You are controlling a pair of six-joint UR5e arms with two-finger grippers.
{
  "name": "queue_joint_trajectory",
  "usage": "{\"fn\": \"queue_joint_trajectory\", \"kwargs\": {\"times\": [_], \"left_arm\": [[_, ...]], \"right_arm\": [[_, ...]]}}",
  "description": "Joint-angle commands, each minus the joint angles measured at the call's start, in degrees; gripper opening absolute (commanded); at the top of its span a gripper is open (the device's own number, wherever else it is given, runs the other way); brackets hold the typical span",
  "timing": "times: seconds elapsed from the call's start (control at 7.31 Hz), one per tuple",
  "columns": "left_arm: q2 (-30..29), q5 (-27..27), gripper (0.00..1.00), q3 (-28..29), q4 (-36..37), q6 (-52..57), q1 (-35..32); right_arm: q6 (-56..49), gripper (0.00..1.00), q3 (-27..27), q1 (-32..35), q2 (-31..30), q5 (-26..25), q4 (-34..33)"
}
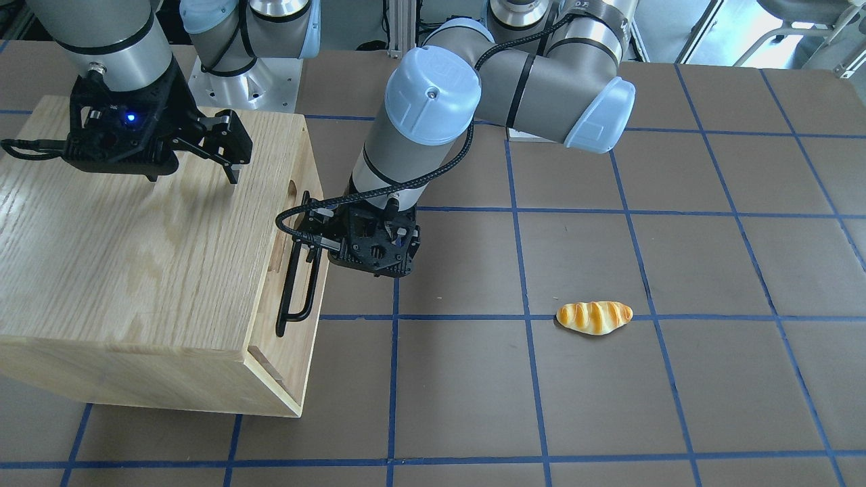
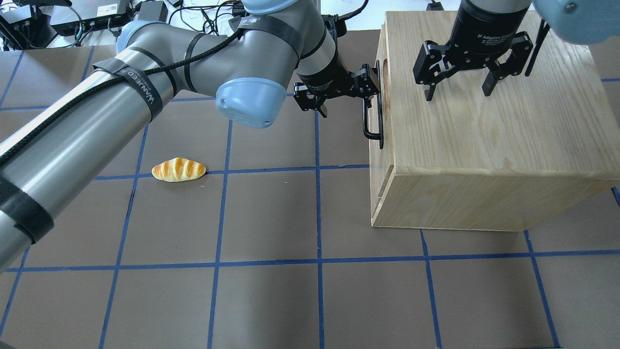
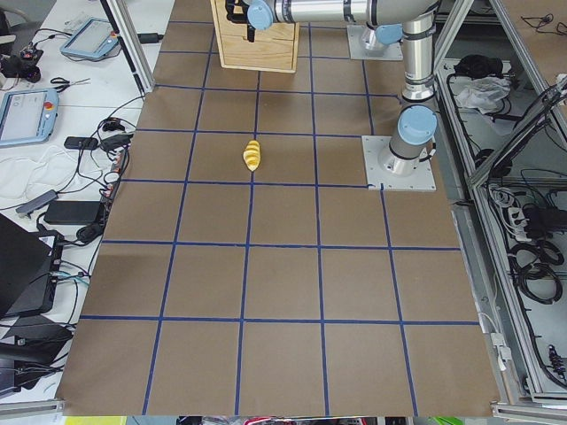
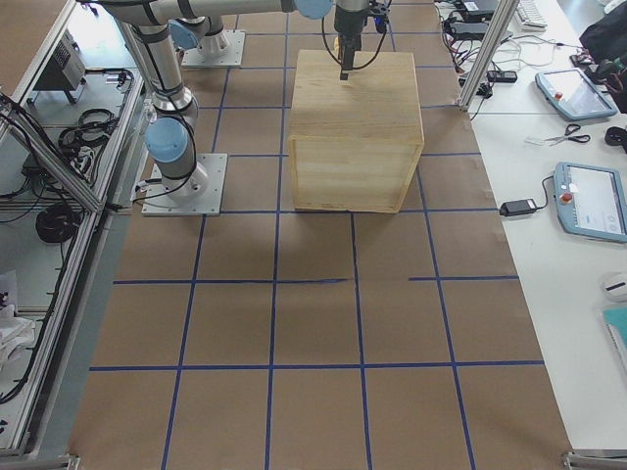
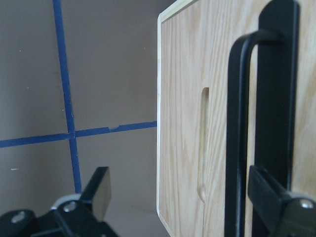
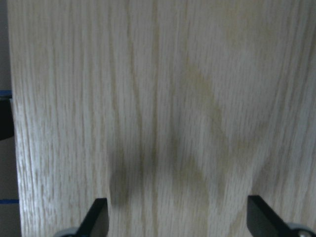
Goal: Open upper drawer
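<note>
2 jaws apart, L gripper (image 2: pixel 348 104) by handle (image 5: pixel 276 89)

I see the brown, blue-gridded worktop (image 2: pixel 271 218) from behind and above the robot and again steeply from across it, both sharing the big light-oak box (image 2: pixel 484 145) and the small golden bread roll (image 1: pixel 594 317). Two high, distant cameras look along it from either end. My left wrist camera sits close against the light-wood, black-handled upper drawer (image 5: pixel 182 98); the right looks straight down at the box's top.
</note>
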Motion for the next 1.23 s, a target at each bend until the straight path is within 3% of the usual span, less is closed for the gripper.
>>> {"fn": "queue_joint_trajectory", "kwargs": {"times": [0.0, 1.09], "left_arm": [[-0.2, 0.26, 1.0, 0.0, 0.11, -0.03, 0.0], [-0.03, 3.68, 1.0, 0.61, -0.58, 1.73, 0.26]], "right_arm": [[0.0, 1.0, -0.02, 0.0, 0.0, 0.0, 0.0], [0.0, 1.0, -0.02, 0.0, 0.0, 0.0, 0.0]]}}
